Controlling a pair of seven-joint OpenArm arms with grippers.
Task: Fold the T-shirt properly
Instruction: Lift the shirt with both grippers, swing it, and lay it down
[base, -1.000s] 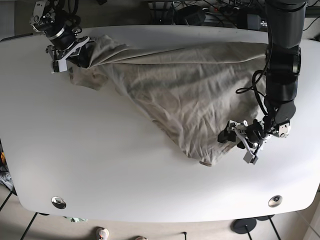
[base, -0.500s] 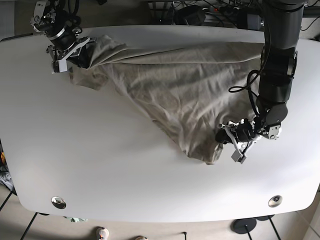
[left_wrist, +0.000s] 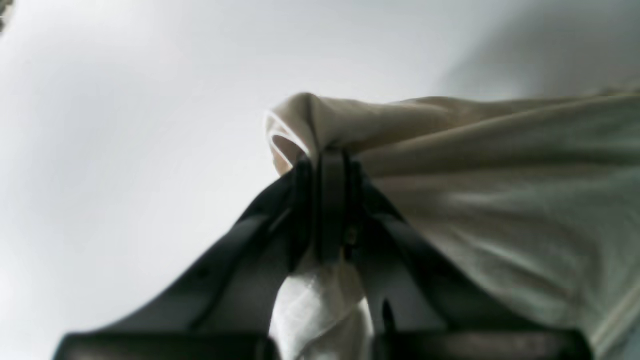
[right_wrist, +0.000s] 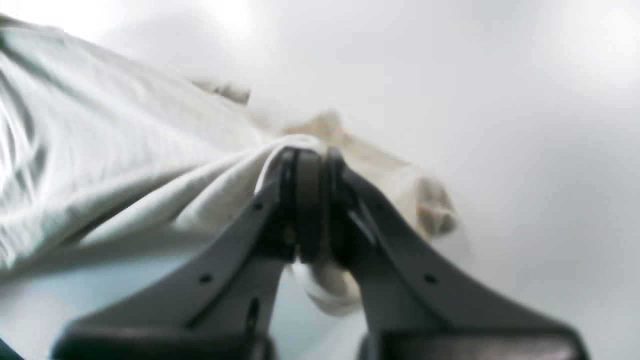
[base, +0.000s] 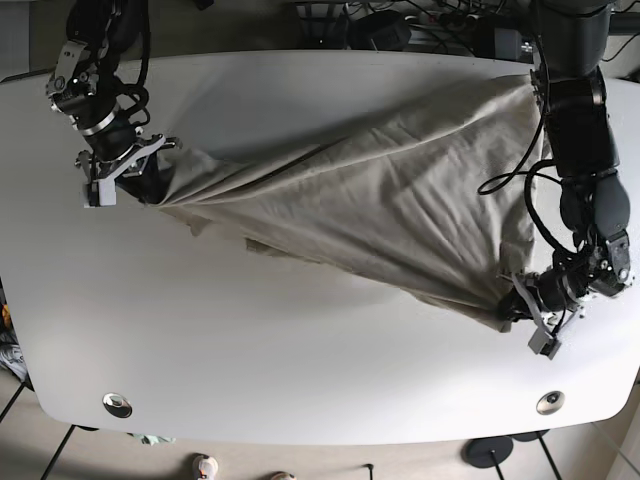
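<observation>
On the white table (base: 300, 370) the beige T-shirt (base: 370, 205) lay stretched out in a long shape. Its long line ran from the upper left of the base view down to the lower right. One bunched end pointed at the right gripper (base: 135, 172), near the table's left edge. The other end pointed at the left gripper (base: 520, 308), low on the table's right side. A wide part of the cloth also reached up to the far right corner, beside the left arm (base: 575, 110).

Both grippers were pinched tight on the shirt. In the left wrist view the left gripper (left_wrist: 325, 165) had its jaws closed on a folded bit of cloth. In the right wrist view the right gripper (right_wrist: 307, 160) was closed on a gathered fold too, with cloth hanging below it.

Half a second before, the shirt was a wrinkly triangle with its point hanging down in the middle. Now it was pulled long and tighter between the two grippers. The right gripper had come up and toward the front from the far left corner. The left gripper had moved out to the right and up, dragging its end of the shirt along.
</observation>
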